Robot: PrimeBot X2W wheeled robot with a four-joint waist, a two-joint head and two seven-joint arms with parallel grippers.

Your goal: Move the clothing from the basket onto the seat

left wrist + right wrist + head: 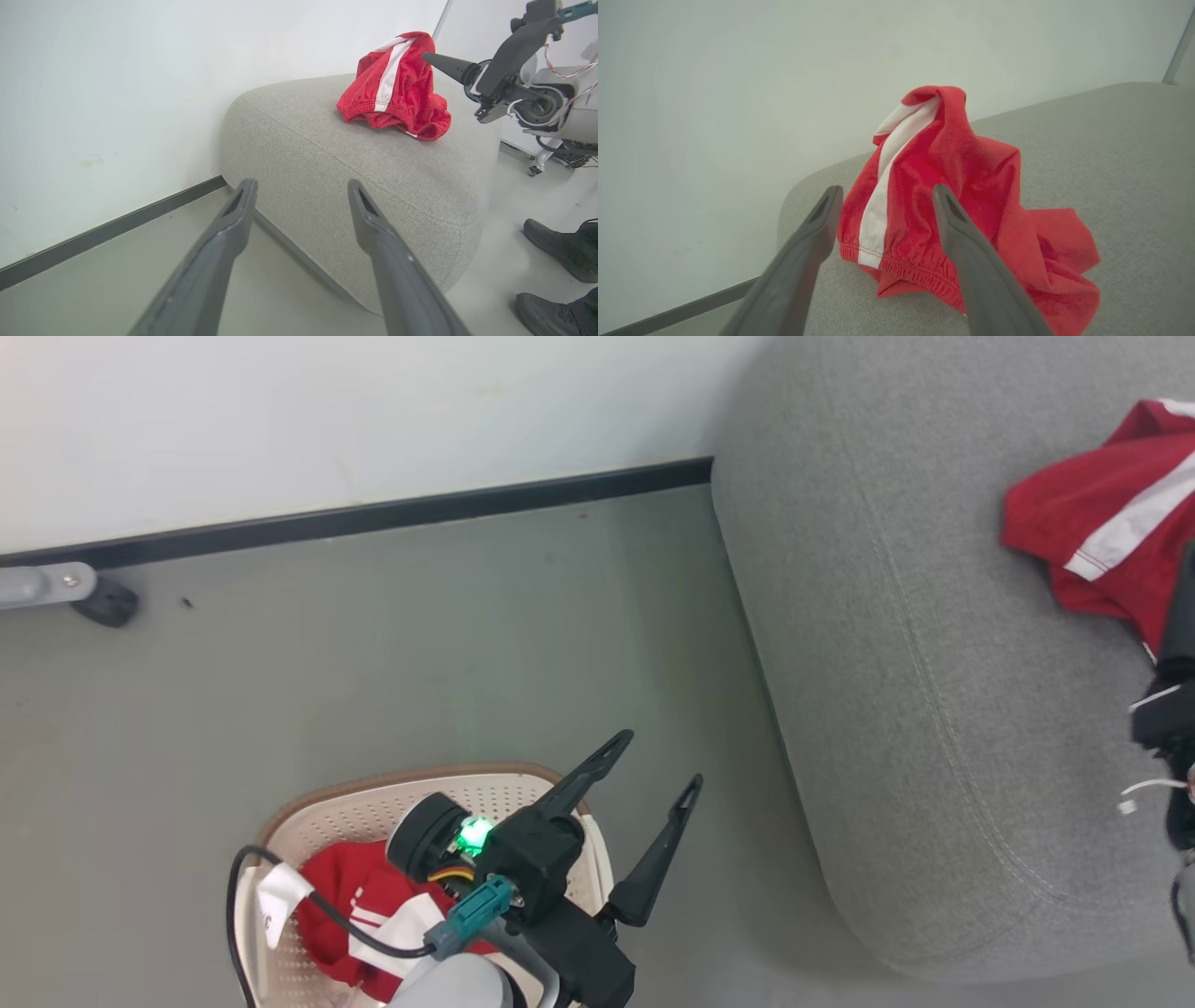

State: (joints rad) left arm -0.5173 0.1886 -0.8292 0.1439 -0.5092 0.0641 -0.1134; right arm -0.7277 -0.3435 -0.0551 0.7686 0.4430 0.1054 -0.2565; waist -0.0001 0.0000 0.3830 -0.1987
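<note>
Two red garments in sight, nearest first. Closest to the robot, the L gripper (658, 761) hangs over the basket (401, 778), fingers spread wide w/ nothing btwn them, pointing up-right toward the sofa. Basket is cream, perforated, brown-rimmed, and sits on the grey floor (467, 644). Inside it lies a crumpled red-and-white garment (341, 905), partly hidden by the arm's wrist, and a paper label (278, 896) is on the arm's cable near the basket's left rim. Next out, the grey woven sofa (887, 663), w/ rounded corner & stitched seam, stands right of the basket, a strip of floor btwn them. On the sofa top, well apart from the basket, lie red shorts (985, 172), bunched, w/ white side stripe & elastic waistband showing and one part poking up in a peak. R gripper (887, 189) is at the shorts, fingers wide apart, no cloth pinched. In the L wrist view one of its fingertips sits right at that peak; touching or just shy, can't tell. A person's dark shoes (560, 247) stand on the floor off the sofa's end. Furthest back: black baseboard (420, 509), plain white wall (280, 411) & a black caster (107, 602) at its foot.
</note>
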